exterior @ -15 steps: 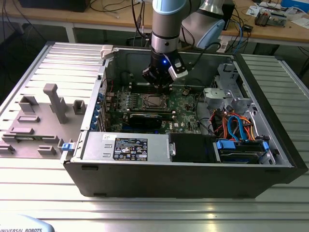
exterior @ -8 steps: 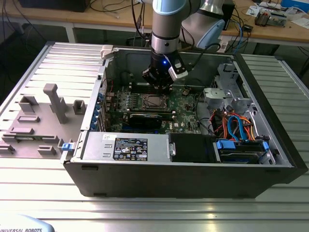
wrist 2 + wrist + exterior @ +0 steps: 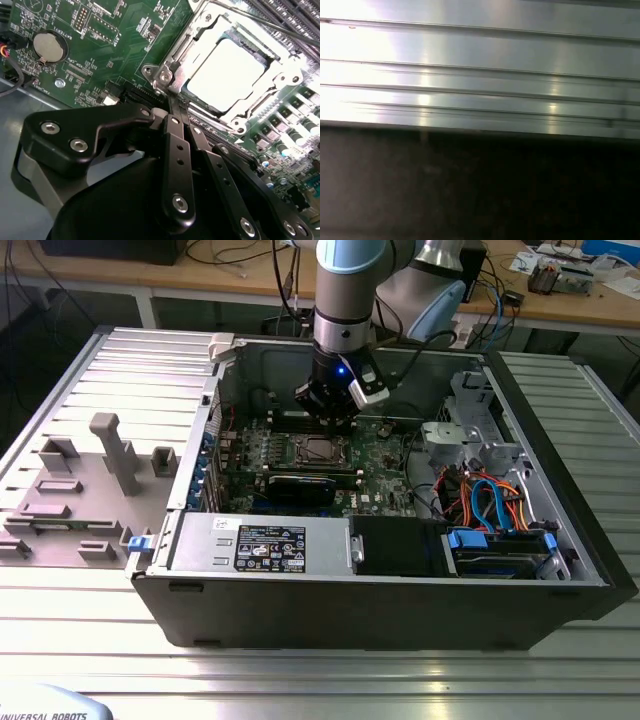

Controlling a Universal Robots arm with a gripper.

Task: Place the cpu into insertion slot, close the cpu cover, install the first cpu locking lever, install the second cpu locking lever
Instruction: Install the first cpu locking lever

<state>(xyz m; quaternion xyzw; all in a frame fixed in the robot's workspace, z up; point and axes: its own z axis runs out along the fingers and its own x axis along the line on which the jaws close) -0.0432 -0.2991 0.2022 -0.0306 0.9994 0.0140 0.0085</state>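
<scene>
pincer (image 3: 176, 106) beside cpu cover (image 3: 202, 30), coin cell (image 3: 49, 46) nr.

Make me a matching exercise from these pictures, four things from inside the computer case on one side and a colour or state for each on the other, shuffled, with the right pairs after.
Things:
1. cpu
2. cpu cover
3. coin battery
4. pincer

Descriptions:
A. round, silver, on the green board
B. black, fingers together at the socket's corner
C. silvery square lying in the socket
D. metal frame lying down around the chip

Pairs: 1-C, 2-D, 3-A, 4-B
</scene>
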